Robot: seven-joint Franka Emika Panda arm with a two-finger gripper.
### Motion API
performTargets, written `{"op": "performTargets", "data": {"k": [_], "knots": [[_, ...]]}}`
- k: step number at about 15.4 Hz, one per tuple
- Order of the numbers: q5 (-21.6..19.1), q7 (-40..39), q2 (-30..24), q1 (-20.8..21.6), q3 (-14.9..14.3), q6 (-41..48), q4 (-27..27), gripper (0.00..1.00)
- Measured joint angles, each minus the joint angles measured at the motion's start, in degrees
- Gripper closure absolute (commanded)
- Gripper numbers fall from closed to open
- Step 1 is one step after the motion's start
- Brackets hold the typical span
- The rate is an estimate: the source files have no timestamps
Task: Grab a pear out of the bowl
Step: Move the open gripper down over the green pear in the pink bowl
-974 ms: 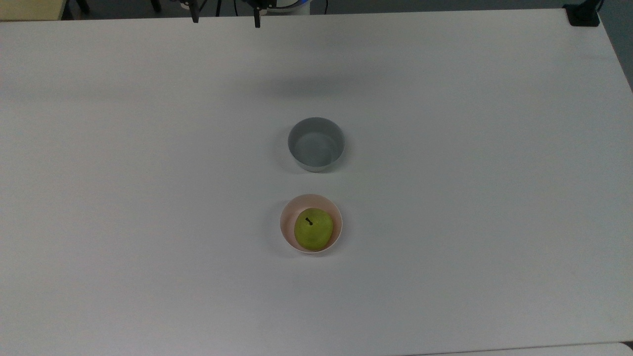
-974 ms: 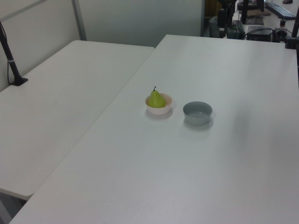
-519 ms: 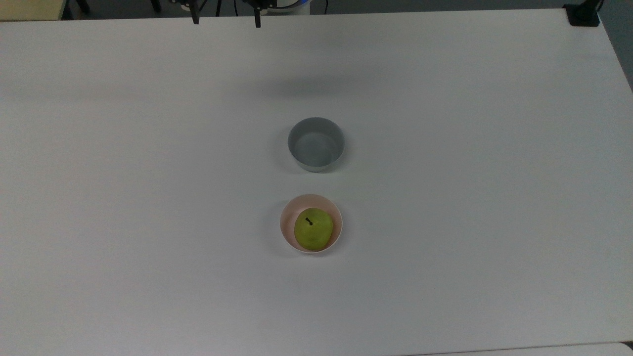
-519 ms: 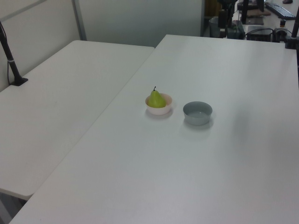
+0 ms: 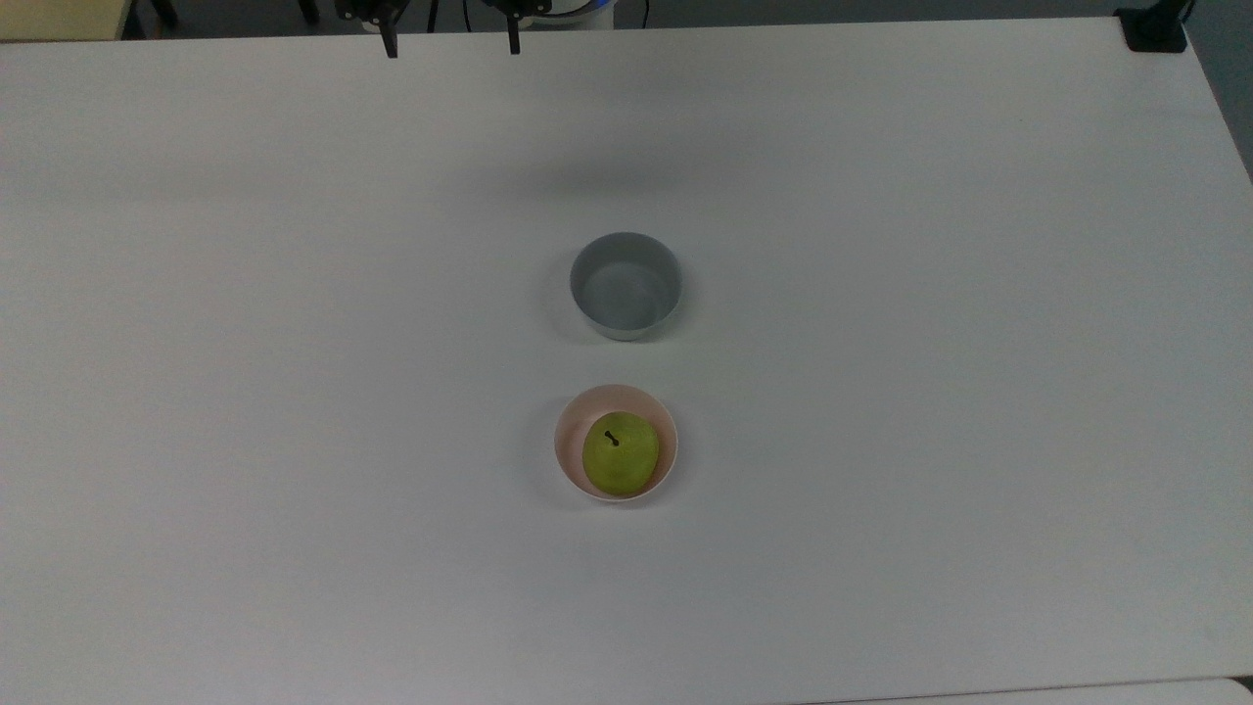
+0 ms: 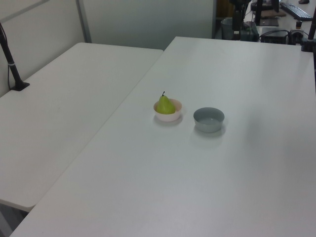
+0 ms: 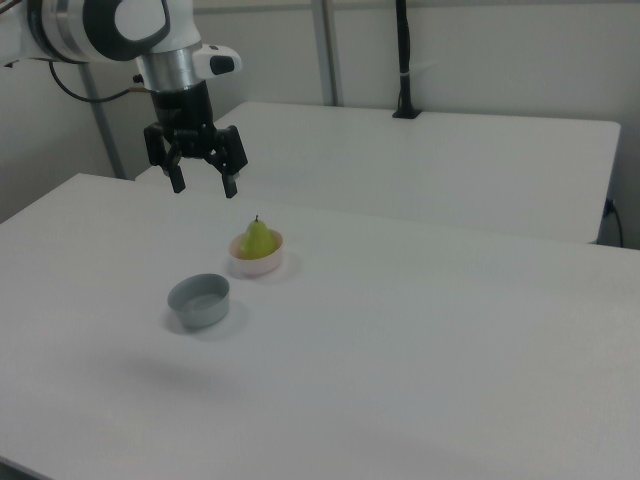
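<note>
A yellow-green pear (image 5: 620,451) (image 6: 165,105) (image 7: 257,238) with a short dark stem stands upright in the pale pink bowl (image 5: 576,423) (image 6: 172,117) (image 7: 262,265) near the middle of the white table. My gripper (image 7: 204,184) hangs high above the table in the right view, open and holding nothing, up and to the right view's left of the pear. Its two dark fingertips (image 5: 391,47) poke in at the top view's upper edge, far from the bowl.
An empty grey-blue bowl (image 5: 626,285) (image 6: 209,119) (image 7: 199,299) sits close beside the pink one, on the side toward the arm. A second white table (image 6: 64,103) adjoins. Black posts (image 6: 12,64) (image 7: 403,60) are clamped at table edges.
The fingertips at the top view's upper edge have barely moved. Pear and both bowls have not moved.
</note>
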State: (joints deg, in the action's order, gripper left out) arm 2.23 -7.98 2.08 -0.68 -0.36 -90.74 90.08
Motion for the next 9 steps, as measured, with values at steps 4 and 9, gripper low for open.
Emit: {"op": "performTargets", "data": {"k": [4,9], "knots": [[-1.71,-1.69,1.92,0.00,0.00,-5.33,0.09,0.00],[-2.07,-2.63,6.00,0.05,0.61,-12.70,0.21,0.00]]}}
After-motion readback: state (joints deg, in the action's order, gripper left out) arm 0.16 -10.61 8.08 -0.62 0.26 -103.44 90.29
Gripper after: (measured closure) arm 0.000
